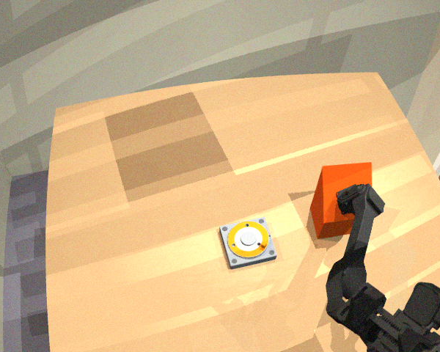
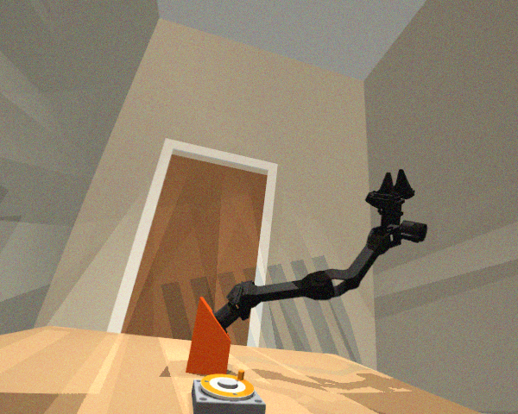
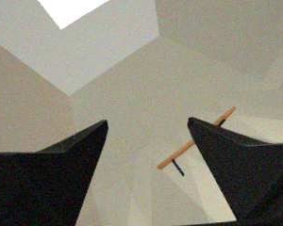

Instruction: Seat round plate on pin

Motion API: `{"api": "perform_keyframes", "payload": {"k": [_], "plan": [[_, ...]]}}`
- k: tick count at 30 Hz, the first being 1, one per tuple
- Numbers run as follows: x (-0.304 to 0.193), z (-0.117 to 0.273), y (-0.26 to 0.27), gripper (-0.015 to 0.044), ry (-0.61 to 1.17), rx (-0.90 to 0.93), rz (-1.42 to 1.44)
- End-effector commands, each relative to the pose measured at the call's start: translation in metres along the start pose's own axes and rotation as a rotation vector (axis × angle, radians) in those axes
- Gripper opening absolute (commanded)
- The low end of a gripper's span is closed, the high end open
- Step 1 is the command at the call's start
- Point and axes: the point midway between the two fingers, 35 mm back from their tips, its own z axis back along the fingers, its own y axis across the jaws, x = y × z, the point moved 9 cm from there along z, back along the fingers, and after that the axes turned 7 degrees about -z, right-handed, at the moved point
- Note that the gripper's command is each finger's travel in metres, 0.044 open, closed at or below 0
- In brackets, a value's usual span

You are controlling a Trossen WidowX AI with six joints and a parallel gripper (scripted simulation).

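The arm is reared up at the right of the exterior view, its pincer [image 2: 394, 180] pointing at the ceiling, spread wide and holding nothing. The round plate [image 1: 248, 237] lies low and centre in the top view, on its grey base [image 1: 232, 257] on the counter [image 1: 136, 227], with the orange tab [image 1: 262, 246] at the plate's lower right. An orange wedge block [image 1: 336, 196] stands just right of the base, carrying the arm. I reckon the swing down could clip that block. A careless push on the rim might also tip the plate harder against the pin rather than turn it round.
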Motion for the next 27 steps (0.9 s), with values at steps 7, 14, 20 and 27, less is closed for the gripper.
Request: {"api": "perform_keyframes", "payload": {"k": [7, 14, 20, 27], "plan": [[0.069, 0.008, 0.028, 0.0216, 0.067, 0.003, -0.107], [0.158, -0.013, 0.021, 0.0032, 0.131, -0.088, -0.072], [0.218, -0.048, -0.014, 0.0000, 0.163, -0.168, 0.002], [0.260, -0.099, -0.100, 0.0000, 0.292, -0.384, 0.061]]}}
